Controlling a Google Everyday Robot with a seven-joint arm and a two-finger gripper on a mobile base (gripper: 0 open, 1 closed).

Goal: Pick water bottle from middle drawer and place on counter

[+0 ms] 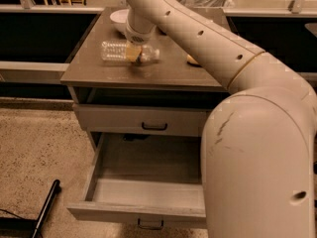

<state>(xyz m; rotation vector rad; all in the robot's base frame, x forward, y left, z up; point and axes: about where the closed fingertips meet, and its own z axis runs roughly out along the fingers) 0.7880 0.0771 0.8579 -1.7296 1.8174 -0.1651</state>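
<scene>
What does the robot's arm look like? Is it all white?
Mostly creamy white. The arm is fat, smooth, rounded tubes with small dark dots along it, a thin tan ring at one joint and dark scuffs on the big near part. No cables show. Its gripper is at the water bottle on the counter.

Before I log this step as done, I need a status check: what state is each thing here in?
water bottle: lying on its side at counter level, under the gripper.
gripper: at the bottle's middle, above the counter.
middle drawer: pulled open; nothing in the part that shows.
upper drawer: shut.
counter: carries a white bowl at the back.
</scene>
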